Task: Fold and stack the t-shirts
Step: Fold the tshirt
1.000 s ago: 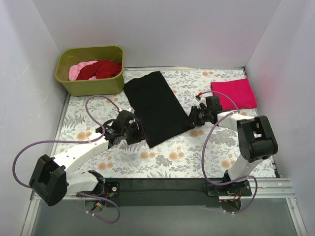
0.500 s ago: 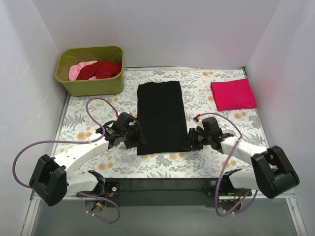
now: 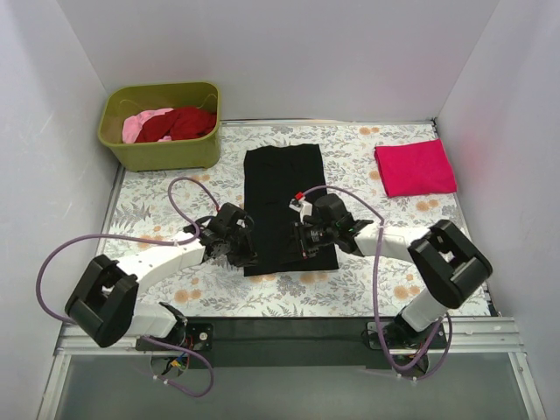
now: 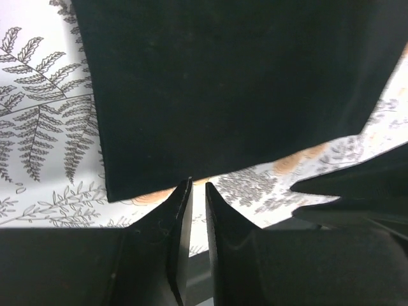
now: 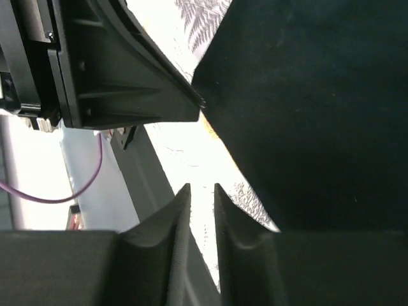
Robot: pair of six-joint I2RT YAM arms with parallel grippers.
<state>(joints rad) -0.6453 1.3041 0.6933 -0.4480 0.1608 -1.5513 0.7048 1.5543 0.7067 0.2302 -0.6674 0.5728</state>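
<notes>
A black t-shirt [image 3: 284, 206], folded into a long strip, lies in the middle of the table. My left gripper [image 3: 242, 251] is at its near left corner. In the left wrist view the jaws [image 4: 197, 185] stand a narrow slit apart, holding nothing, tips just short of the black hem [image 4: 229, 89]. My right gripper [image 3: 306, 241] hovers over the strip's near end. Its jaws [image 5: 201, 189] are also slightly apart and empty, beside the black t-shirt [image 5: 312, 115]. A folded magenta t-shirt [image 3: 416, 168] lies at the back right. A dark red t-shirt [image 3: 179, 122] and a pale pink one [image 3: 138, 125] sit in the tub.
The olive-green tub [image 3: 162, 149] stands at the back left corner on the floral table cloth [image 3: 367, 280]. White walls close in on three sides. The two grippers are close together, the left one [image 5: 115, 76] showing in the right wrist view. Purple cables loop off both arms.
The black t-shirt went from slanted to straight. My right arm swung left, from the strip's right side to over its near end. My left jaws narrowed.
</notes>
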